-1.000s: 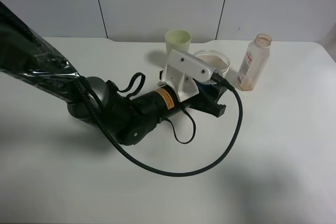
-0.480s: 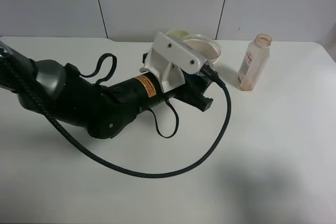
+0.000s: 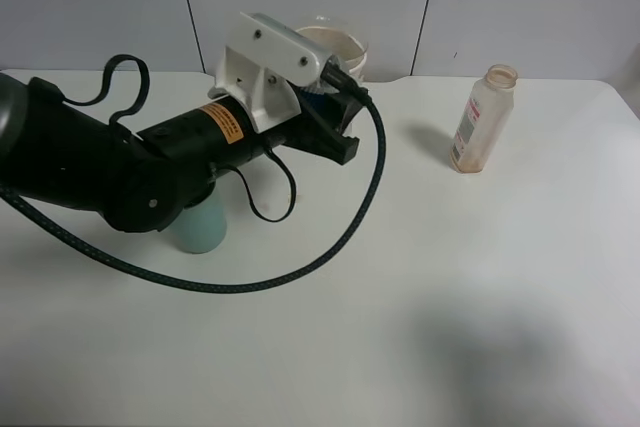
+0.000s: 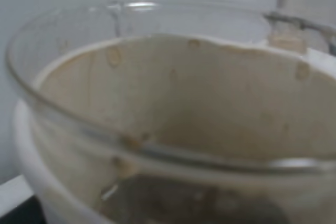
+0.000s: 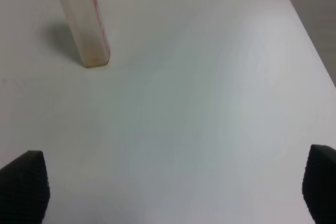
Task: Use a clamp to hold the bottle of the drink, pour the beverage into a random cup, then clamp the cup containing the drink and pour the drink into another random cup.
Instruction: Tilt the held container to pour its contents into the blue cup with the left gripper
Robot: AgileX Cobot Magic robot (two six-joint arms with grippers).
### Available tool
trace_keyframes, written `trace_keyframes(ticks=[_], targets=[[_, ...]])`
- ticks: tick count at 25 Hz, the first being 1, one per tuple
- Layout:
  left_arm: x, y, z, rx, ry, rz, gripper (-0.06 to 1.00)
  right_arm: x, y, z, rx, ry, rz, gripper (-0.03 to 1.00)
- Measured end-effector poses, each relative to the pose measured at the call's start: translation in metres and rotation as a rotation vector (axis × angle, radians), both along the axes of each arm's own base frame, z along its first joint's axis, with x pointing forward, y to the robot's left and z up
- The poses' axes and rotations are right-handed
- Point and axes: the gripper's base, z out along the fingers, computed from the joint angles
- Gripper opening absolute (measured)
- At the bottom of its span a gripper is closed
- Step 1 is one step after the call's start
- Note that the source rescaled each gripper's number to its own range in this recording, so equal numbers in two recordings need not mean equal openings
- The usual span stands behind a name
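Observation:
My left gripper [image 3: 335, 115] is shut on the white cup with the blue band [image 3: 332, 47] and holds it above the table at the back. The left wrist view looks straight into this cup [image 4: 173, 108], whose walls are brown-stained, with dark beverage [image 4: 173, 203] low inside. The teal cup [image 3: 201, 223] stands on the table, partly covered by the left arm. At the right the clear bottle [image 3: 482, 119] stands upright and uncapped. The right wrist view shows the bottle [image 5: 84, 22] far ahead of my right gripper [image 5: 170, 184], which is open with nothing between its fingers [image 5: 23, 184].
A thick black cable [image 3: 300, 262] loops from the left gripper over the white table [image 3: 450, 297]. The table's right edge [image 5: 307, 30] shows in the right wrist view. A grey panelled wall [image 3: 500, 7] stands behind.
The left arm has lifted the blue-banded cup and carried it left and toward the back. The teal cup, hidden before, now shows under the arm. The bottle has not moved.

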Motion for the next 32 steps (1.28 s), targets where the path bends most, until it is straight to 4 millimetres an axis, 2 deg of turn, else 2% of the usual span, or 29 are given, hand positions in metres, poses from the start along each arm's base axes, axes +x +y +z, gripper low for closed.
trace_keyframes(ticks=[7,20,27,32], targets=[[0.022,0.032,0.010,0.039,-0.038,0.051,0.02,0.000,0.000,0.000,0.000,0.000,0.000,1.00],[0.058,0.097,0.010,0.155,-0.100,0.128,0.02,0.000,0.000,0.000,0.000,0.000,0.000,1.00],[0.069,0.128,0.009,0.212,-0.117,0.150,0.02,0.000,0.000,0.000,0.000,0.000,0.000,1.00],[0.067,0.152,0.001,0.224,-0.077,0.176,0.01,0.000,0.000,0.000,0.000,0.000,0.000,1.00]])
